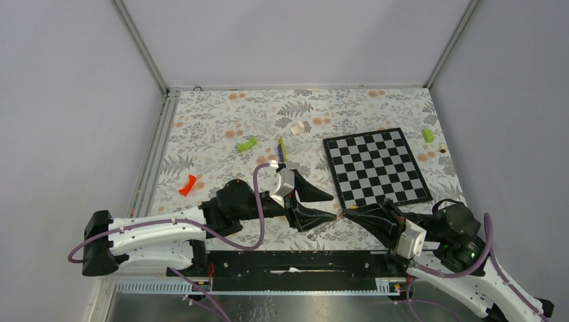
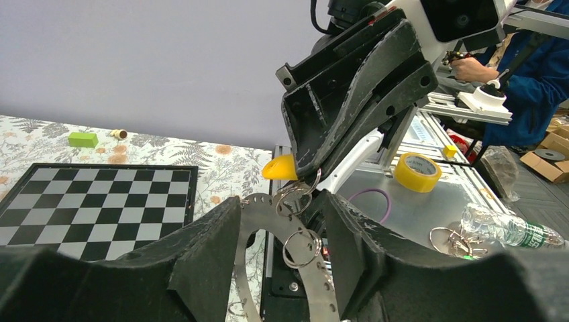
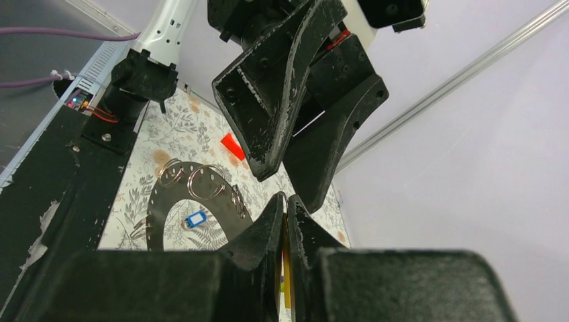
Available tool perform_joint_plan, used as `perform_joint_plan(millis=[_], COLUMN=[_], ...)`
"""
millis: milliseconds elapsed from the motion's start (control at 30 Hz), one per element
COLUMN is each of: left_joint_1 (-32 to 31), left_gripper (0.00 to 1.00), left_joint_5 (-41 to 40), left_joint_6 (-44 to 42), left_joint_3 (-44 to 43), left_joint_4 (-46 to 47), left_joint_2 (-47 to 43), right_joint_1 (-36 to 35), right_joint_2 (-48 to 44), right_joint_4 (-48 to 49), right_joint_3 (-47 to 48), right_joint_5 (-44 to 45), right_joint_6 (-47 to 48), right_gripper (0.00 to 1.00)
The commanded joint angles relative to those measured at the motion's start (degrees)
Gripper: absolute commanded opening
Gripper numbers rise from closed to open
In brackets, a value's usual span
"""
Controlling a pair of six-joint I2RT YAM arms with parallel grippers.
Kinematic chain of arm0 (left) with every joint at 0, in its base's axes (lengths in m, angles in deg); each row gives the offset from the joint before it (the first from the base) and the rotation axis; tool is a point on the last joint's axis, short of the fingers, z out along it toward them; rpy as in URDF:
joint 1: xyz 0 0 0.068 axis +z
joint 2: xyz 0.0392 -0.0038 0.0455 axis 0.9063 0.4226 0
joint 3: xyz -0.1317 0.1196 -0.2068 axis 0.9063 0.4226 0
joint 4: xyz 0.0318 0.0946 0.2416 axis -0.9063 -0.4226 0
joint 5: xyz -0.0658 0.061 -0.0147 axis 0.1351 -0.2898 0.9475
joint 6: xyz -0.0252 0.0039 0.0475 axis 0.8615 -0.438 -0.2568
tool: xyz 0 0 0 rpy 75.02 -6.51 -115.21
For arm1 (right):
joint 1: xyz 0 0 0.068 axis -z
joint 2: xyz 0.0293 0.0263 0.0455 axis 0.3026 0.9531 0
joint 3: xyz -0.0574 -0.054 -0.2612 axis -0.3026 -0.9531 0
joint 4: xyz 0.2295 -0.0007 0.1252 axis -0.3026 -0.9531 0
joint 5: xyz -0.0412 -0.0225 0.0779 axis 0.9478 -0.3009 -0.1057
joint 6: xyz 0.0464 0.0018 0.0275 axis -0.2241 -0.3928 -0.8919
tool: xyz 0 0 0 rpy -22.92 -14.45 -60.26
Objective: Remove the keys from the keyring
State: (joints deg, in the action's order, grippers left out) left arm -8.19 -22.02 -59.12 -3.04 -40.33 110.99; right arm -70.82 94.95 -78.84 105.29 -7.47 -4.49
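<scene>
The keyring (image 2: pixel 265 215), a flat silvery hoop with small holes, stands upright between the fingers of my left gripper (image 2: pixel 280 204). That gripper is open, with a gap on the hoop's right side. In the top view my left gripper (image 1: pixel 332 206) meets my right gripper (image 1: pixel 345 215) tip to tip near the table's front. My right gripper (image 3: pixel 285 200) is shut on a yellow-tagged key (image 2: pixel 278 168), whose split ring (image 2: pixel 297 190) hangs at the hoop's top. Another split ring (image 2: pixel 302 248) hangs lower on the hoop. A blue-tagged key (image 3: pixel 196 219) shows through the keyring (image 3: pixel 168 201).
The chessboard (image 1: pixel 376 168) lies right of centre behind the grippers. Lime-green blocks (image 1: pixel 246 144) (image 1: pixel 427 135), a thin yellow-and-purple stick (image 1: pixel 282 149), a red piece (image 1: pixel 188 184) and a pale small object (image 1: pixel 300 127) are scattered on the patterned table. A tape roll (image 2: pixel 416 171) sits beyond the table.
</scene>
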Motion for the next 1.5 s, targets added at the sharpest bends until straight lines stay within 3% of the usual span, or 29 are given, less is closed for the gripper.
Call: perform_joint_plan(millis=[0, 367, 933, 1367, 1467], left_joint_1=[0.13, 0.15, 0.15, 0.15, 0.15], left_gripper=[0.52, 0.52, 0.43, 0.00, 0.00], left_joint_5=[1.50, 3.69, 6.28, 6.31, 6.42], left_joint_6=[1.21, 1.72, 2.69, 2.57, 2.28], left_joint_3=[0.24, -1.80, -2.99, -2.99, -2.67], left_joint_4=[4.05, 5.02, 7.53, 8.18, 8.26], left_joint_2=[0.33, 3.21, 5.61, 5.24, 4.64], right_joint_1=[-0.05, -0.06, -0.05, -0.05, -0.05], right_joint_2=[-0.13, 0.32, -0.11, -0.93, -1.36], right_joint_4=[4.21, 5.23, 4.95, 3.06, 2.24], right_joint_3=[3.31, 3.36, 2.64, 2.63, 2.73], right_joint_5=[-2.02, -2.85, -2.51, -1.55, -0.76], right_joint_6=[-0.92, -1.48, -1.74, -1.14, -0.76], right_gripper=[0.00, 0.00, 0.00, 0.00, 0.00])
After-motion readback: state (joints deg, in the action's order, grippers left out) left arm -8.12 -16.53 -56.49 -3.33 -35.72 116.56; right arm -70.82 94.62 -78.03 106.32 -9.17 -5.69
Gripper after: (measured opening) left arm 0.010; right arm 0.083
